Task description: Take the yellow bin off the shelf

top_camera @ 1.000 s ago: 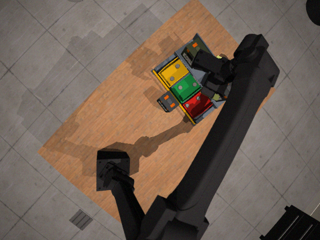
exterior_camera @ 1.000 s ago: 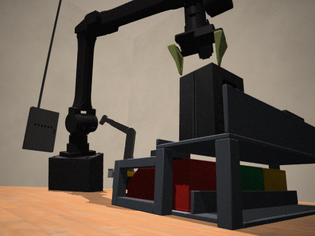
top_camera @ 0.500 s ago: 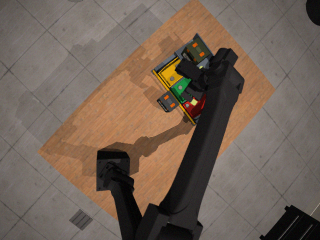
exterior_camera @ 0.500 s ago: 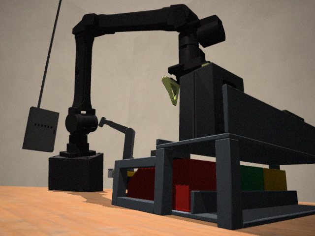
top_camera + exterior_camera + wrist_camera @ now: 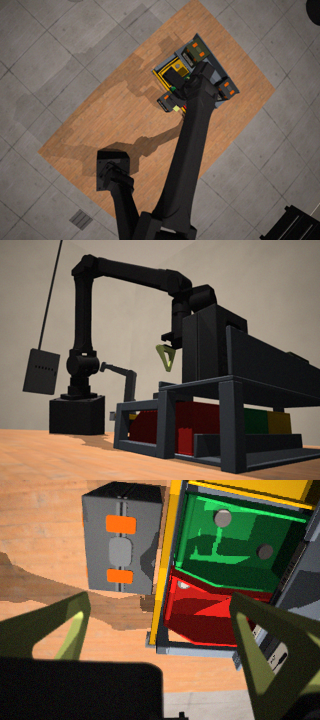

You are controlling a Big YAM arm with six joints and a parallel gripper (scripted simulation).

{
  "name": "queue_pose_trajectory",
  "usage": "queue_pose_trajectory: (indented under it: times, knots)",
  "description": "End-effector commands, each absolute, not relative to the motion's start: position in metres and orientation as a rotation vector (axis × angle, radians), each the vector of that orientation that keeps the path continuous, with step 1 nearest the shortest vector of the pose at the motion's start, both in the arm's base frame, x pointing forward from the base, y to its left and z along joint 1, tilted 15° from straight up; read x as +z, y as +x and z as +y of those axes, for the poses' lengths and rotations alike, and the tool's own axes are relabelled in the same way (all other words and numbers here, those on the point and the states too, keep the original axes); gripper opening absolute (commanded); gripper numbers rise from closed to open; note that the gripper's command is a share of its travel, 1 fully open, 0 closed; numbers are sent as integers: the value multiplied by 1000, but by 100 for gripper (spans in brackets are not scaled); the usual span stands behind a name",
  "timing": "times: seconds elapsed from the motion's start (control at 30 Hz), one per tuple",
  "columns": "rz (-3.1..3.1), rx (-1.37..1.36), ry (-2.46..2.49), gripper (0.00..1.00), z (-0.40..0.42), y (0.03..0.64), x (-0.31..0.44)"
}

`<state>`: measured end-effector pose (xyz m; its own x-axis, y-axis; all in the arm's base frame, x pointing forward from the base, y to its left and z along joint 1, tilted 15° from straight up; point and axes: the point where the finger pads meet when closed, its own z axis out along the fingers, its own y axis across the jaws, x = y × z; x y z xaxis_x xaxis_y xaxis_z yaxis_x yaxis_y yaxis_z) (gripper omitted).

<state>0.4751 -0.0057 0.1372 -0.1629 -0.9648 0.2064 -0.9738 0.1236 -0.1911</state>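
1. gripper [image 5: 162,630] is spread all the way open with nothing in it. makes sense, since it hasn't reached anything to grab yet.
2. it's hanging above the front edge of the shelf [image 5: 165,420], pointing straight down, so the wrist view looks right into the red bin [image 5: 200,615] and the green bin [image 5: 230,550]. both have small round parts in them.
3. the yellow bin [image 5: 175,69] is on the shelf, at the far end of the row past the green one. in the wrist view only a strip of it shows at the top edge, so the gripper isn't lined up over it.
4. a dark case [image 5: 120,545] with orange tabs sits on the table [image 5: 103,124] just beside the shelf's yellow front rail [image 5: 165,560]. i'd guess that's a spot to avoid when setting the bin down.
5. there's an upper deck carrying more dark cases, probably why it comes in from the open front side.
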Motion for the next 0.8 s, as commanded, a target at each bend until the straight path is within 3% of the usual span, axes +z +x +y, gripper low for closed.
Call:
queue_pose_trajectory:
  times: [0.0, 0.77]
  knots:
    - [-2413, 455, 1959, 100, 4, 470, 128]
    - [-2479, 437, 1880, 100, 4, 451, 102]
